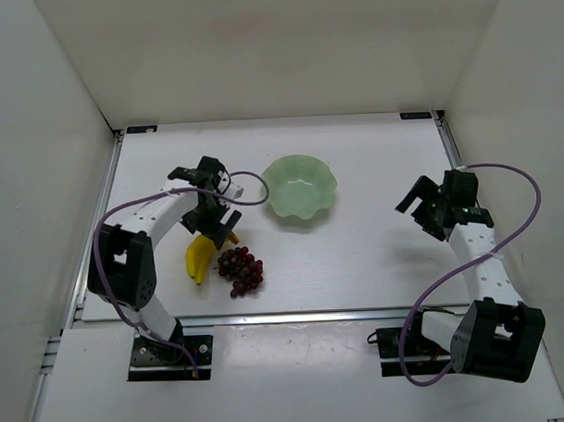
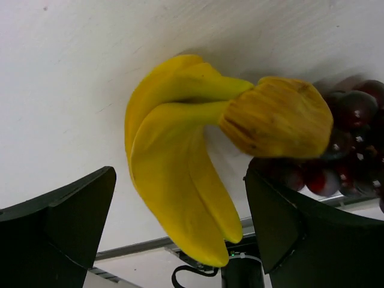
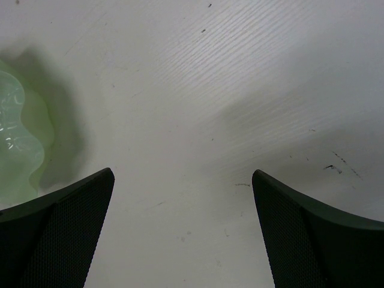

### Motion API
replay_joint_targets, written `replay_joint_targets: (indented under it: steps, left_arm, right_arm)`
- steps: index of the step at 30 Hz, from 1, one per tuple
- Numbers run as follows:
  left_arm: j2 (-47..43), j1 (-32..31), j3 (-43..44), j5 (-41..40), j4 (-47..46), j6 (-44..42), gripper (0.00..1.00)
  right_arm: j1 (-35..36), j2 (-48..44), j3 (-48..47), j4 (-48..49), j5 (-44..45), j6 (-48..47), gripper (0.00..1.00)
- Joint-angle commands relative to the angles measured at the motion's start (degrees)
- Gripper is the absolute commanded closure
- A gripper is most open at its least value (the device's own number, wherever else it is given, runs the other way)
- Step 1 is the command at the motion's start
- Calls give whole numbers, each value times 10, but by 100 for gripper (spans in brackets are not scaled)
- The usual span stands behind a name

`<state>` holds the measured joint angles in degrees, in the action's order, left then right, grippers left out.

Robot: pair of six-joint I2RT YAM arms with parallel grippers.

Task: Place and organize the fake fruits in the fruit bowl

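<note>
Left gripper (image 1: 213, 218) wide open over banana (image 1: 200, 258); right gripper (image 3: 182, 174) wide open above table (image 1: 376, 254).
Banana lies on the table, grapes (image 1: 241, 271) crowding its stem; bowl (image 1: 329, 186) apart, farther back.

Right tool (image 3: 183, 173) spread wide over the white table (image 3: 210, 90) — fruit bowl (image 3: 18, 144) at left edge

Two yellow bananas (image 1: 199, 259), joined at a brown stem, lie flat on the bench (image 1: 376, 263) just beside a bunch of dark red grapes (image 1: 241, 271). The pale green, wavy-rimmed bowl (image 1: 301, 190) stands upright nearby.
</note>
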<state>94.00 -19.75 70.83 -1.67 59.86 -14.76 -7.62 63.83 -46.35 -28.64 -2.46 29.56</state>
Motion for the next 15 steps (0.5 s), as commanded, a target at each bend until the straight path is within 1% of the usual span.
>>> replay_joint_targets:
  steps: [1,2,4,5,8,12,13,15]
  left_arm:
    - [23,-9,-13,-39,-18,4,0]
    - [29,-9,-23,-67,-18,11,0]
    - [47,-9,-28,-79,-24,11,3]
    - [53,-4,-36,-84,-31,11,9]
    - [73,22,-29,-75,-31,17,20]
    - [80,28,-2,-39,-13,17,63]
    - [80,28,7,-33,-7,17,77]
    - [74,28,42,-33,8,17,89]
  right_arm:
    - [4,0,-22,0,18,-4,0]
    - [4,-7,-22,-5,18,-4,0]
    - [4,-7,-22,-5,23,-4,0]
    - [4,-14,-22,-5,23,-4,0]
    - [4,-20,-22,-5,23,-4,0]
    - [4,-20,-22,-11,28,-4,0]
    - [4,-20,-22,-11,28,-4,0]
    - [4,-20,-22,-11,28,-4,0]
